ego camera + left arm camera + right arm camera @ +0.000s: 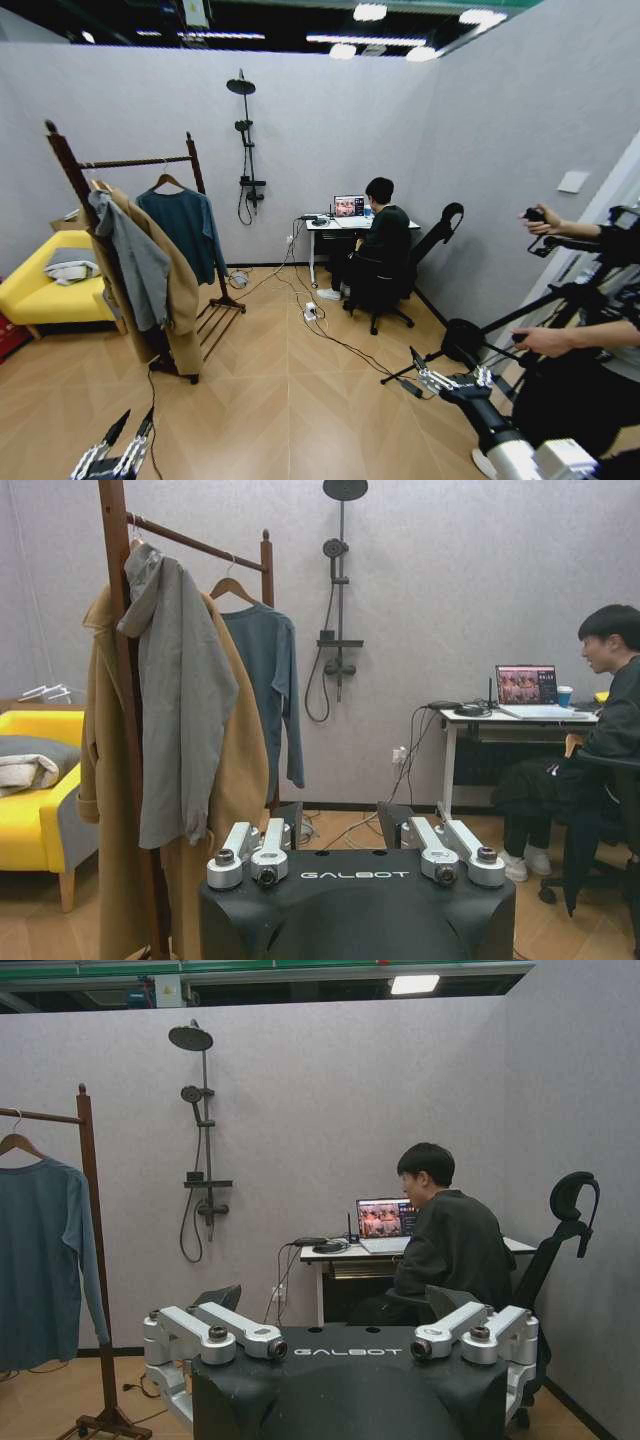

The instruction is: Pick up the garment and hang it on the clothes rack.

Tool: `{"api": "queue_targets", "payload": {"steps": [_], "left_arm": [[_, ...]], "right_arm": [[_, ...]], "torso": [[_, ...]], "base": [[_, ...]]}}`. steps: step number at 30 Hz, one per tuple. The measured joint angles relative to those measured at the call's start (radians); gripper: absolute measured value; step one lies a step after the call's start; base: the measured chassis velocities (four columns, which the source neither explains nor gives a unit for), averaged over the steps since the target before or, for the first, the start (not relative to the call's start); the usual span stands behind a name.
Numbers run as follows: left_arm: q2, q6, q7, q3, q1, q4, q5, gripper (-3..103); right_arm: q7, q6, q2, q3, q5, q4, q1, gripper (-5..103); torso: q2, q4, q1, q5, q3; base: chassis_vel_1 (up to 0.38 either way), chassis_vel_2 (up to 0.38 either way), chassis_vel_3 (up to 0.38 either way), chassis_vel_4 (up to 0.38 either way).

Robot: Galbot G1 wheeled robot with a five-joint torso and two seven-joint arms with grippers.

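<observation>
The garment (pixel 185 228), a dark teal long-sleeved top on a light wooden hanger, hangs from the bar of the clothes rack (pixel 135 162), at its far end. The left wrist view shows the garment (pixel 262 675) behind the rack's near post (pixel 115 590). In the right wrist view the garment (pixel 40 1260) hangs beside the far post (pixel 92 1250). My left gripper (pixel 137 420) is low at the bottom left, open and holding nothing, well short of the rack. My right gripper (pixel 416 362) is at the lower right, also open and holding nothing. Both stand several floor planks from the garment.
A tan coat (pixel 180 290) and a grey hoodie (pixel 135 260) hang at the rack's near end. A yellow sofa (pixel 40 285) stands at the left. At the back wall are a desk (pixel 345 225) and a seated person. Cables (pixel 330 335) cross the floor. A tripod (pixel 520 320) stands at the right.
</observation>
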Motion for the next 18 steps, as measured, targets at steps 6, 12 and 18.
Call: {"api": "queue_targets", "payload": {"steps": [6,12,18], "left_arm": [[0.0,0.0,0.0,0.0,0.0,0.0,0.0,46],[0.0,0.0,0.0,0.0,0.0,0.0,0.0,46],[0.0,0.0,0.0,0.0,0.0,0.0,0.0,46]], "right_arm": [[0.0,0.0,0.0,0.0,0.0,0.0,0.001,100],[0.0,0.0,0.0,0.0,0.0,0.0,0.0,100],[0.0,0.0,0.0,0.0,0.0,0.0,0.0,100]], "torso": [[-0.001,0.0003,0.002,-0.0001,0.001],[0.0,0.0001,0.0,0.0001,0.0],[0.0,0.0002,0.0,0.0001,0.0]], "base": [[-0.037,0.067,0.062,-0.058],[-0.014,0.02,0.016,-0.008],[0.0,0.0,0.0,0.0]]}}
